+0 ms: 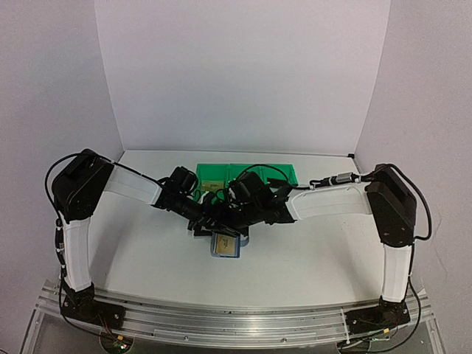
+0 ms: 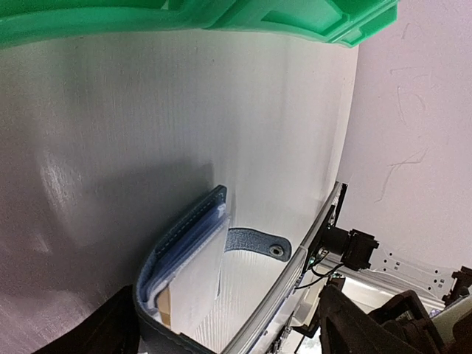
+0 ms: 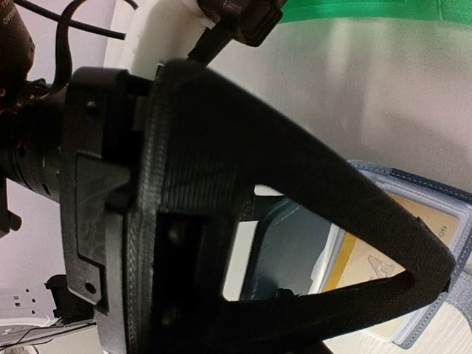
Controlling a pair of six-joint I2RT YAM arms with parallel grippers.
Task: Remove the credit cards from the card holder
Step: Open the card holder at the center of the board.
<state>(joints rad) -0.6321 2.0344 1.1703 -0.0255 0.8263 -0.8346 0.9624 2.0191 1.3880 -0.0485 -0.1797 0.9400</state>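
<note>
The blue card holder (image 1: 225, 246) lies half open on the white table between the two arms. In the left wrist view its cover (image 2: 181, 237) stands on edge, with the snap strap (image 2: 254, 243) out flat and a tan credit card edge (image 2: 164, 306) showing in the pale sleeves. My left gripper (image 2: 236, 333) is open wide, and the holder's near end lies against its left finger (image 2: 103, 332). My right gripper (image 1: 240, 220) hangs just over the holder. A black gripper body blocks most of the right wrist view, so its jaws do not show. Past it the tan card (image 3: 420, 243) sits in its sleeve.
Green plastic bins (image 1: 247, 173) stand right behind the two grippers, with their rim (image 2: 221, 18) close above the holder in the left wrist view. The table's metal front rail (image 2: 295, 273) runs near the strap. White walls close in the back and sides.
</note>
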